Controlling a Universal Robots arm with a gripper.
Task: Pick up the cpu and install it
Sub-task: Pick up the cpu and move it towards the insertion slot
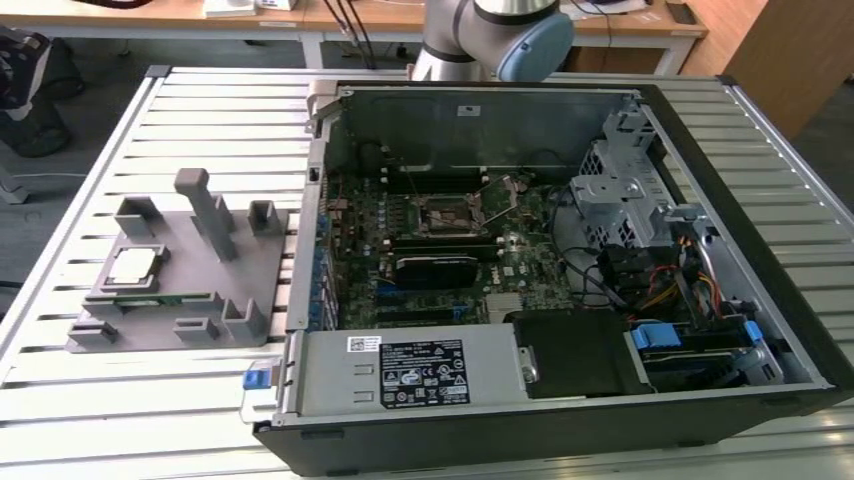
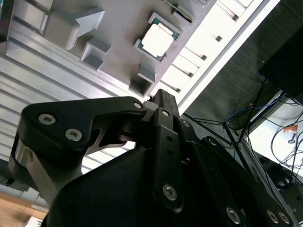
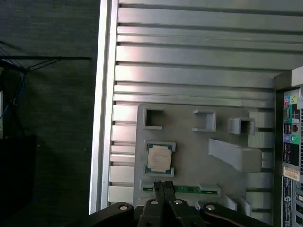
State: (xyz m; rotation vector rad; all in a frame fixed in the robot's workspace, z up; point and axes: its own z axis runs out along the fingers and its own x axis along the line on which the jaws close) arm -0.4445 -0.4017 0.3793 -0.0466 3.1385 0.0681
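Observation:
The cpu (image 1: pixel 134 264), a small square chip with a pale metal top, lies flat in a recess of the grey plastic holder (image 1: pixel 200 275) at the exterior view's left. Both wrist views look down on the cpu (image 3: pixel 158 158) (image 2: pixel 157 39) and the holder (image 3: pixel 194 151) (image 2: pixel 118 28) from well above. My gripper (image 3: pixel 163 185) (image 2: pixel 161 94) hovers high up by the table's left edge, off to the left of the holder, fingers pressed together and shut, holding nothing. The motherboard socket (image 1: pixel 447 212) sits inside the open computer case (image 1: pixel 467 110).
A thin green memory stick (image 1: pixel 147 297) (image 3: pixel 187 189) lies in a holder slot beside the cpu. Grey posts (image 1: pixel 200 205) rise from the holder. The slatted metal table (image 1: pixel 214 110) carries the holder and the case. The arm (image 1: pixel 487 35) stands behind the case. Cables and a drive cage fill the case's right side.

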